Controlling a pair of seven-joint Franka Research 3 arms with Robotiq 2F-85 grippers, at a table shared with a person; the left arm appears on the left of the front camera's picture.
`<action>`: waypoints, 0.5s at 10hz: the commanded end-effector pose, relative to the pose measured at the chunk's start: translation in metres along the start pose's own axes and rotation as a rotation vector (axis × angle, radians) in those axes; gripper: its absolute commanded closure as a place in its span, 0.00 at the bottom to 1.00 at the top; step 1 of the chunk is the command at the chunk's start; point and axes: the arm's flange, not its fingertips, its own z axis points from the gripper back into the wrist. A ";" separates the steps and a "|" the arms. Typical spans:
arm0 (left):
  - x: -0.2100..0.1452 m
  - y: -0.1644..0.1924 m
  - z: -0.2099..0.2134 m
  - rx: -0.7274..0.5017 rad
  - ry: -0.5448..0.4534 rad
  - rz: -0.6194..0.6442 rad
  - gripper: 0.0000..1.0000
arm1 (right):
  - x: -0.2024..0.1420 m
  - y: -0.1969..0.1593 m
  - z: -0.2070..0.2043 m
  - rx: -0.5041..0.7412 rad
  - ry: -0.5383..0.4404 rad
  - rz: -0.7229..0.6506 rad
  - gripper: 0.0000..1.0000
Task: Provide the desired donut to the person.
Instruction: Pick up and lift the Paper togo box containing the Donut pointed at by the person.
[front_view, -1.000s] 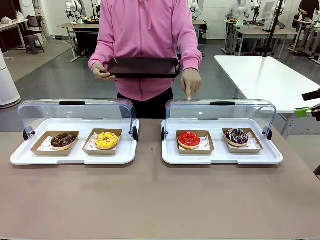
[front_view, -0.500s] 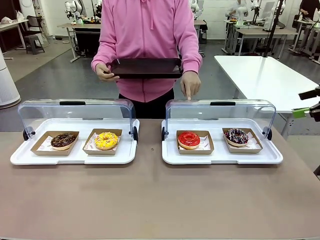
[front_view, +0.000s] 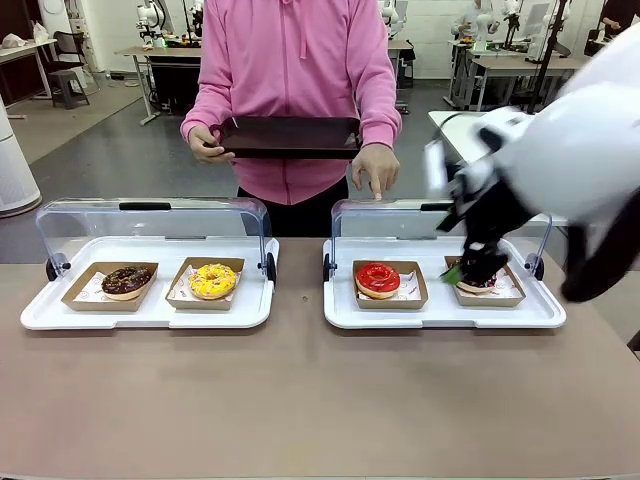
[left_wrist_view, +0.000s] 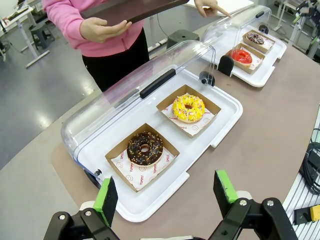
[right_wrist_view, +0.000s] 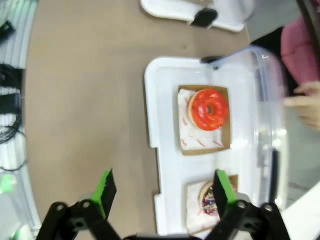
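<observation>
The right arm's jaws stand wide apart and empty, over the sprinkled donut (right_wrist_view: 209, 202) just right of the red donut (front_view: 378, 279), both in card boats on one white tray (front_view: 440, 312). The left arm's jaws gape too, holding nothing, well away from the red donut, high over the table. Behind the red donut the person (front_view: 295, 80) rests a fingertip on the clear lid (front_view: 400, 225) and holds a dark tray (front_view: 290, 135).

Clear lid (front_view: 390, 222) (raised behind) leaves front access to red donut (front_view: 378, 279)
</observation>
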 end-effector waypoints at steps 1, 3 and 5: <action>-0.001 0.001 -0.001 -0.006 -0.009 0.008 0.00 | 0.001 -0.018 -0.051 -0.049 0.102 0.046 0.00; -0.001 0.001 -0.001 -0.006 -0.009 0.008 0.00 | -0.003 -0.012 -0.093 -0.054 0.146 0.071 0.00; -0.001 0.001 -0.001 -0.006 -0.009 0.008 0.00 | -0.016 -0.019 -0.106 -0.033 0.102 0.102 0.00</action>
